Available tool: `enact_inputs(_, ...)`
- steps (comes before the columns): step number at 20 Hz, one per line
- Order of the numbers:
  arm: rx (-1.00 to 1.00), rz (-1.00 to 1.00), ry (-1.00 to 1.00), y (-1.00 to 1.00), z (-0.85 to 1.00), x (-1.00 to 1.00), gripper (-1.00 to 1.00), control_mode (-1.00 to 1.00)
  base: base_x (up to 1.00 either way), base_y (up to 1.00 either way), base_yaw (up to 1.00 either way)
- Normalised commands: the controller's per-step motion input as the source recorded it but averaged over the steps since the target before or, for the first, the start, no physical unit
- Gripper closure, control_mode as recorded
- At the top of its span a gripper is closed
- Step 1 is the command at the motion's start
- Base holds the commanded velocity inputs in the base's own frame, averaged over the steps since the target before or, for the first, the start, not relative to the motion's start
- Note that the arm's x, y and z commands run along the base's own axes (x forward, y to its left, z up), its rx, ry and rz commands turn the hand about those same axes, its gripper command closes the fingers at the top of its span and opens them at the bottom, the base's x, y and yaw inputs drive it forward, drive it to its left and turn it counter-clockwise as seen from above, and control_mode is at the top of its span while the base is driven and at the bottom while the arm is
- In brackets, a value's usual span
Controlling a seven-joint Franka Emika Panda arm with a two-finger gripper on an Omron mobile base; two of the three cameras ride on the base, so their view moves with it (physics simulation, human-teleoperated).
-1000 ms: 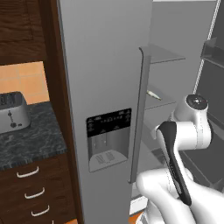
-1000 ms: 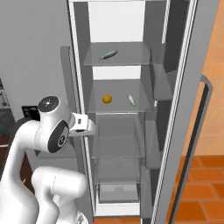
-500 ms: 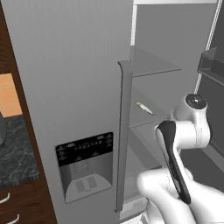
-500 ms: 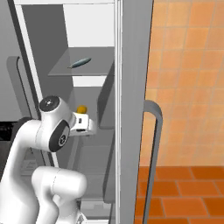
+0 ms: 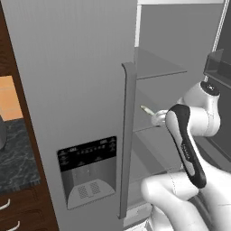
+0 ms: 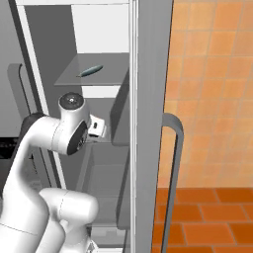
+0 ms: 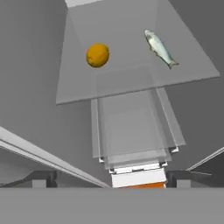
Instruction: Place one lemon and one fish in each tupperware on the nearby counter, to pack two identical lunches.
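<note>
Orange-yellow lemon (image 7: 97, 55) and silver fish (image 7: 160, 48) lie apart on one glass shelf (image 7: 78, 87)

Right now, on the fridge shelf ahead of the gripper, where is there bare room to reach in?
The glass shelf is bare between the lemon and the fish, and along its near edge. The open gripper hangs short of it.

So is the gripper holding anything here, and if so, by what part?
Nothing is held. The gripper is open and empty; the lemon and the fish lie apart on the fridge shelf ahead of it.
</note>
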Motion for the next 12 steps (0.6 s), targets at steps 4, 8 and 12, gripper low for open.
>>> enact_inputs(4,0.31,-0.14,-0.07,0.26,-0.07,0.67,-1.00,-1.00,0.00,0.00,0.00)
enact_inputs(8,0.02,-0.17,-0.11,0.74,0.06,0.66,-1.00,-1.00,0.00,0.00,0.00)
enact_inputs(12,0.00,-0.13,-0.03,0.59,0.00,0.85,-1.00,-1.00,0.00,0.00,0.00)
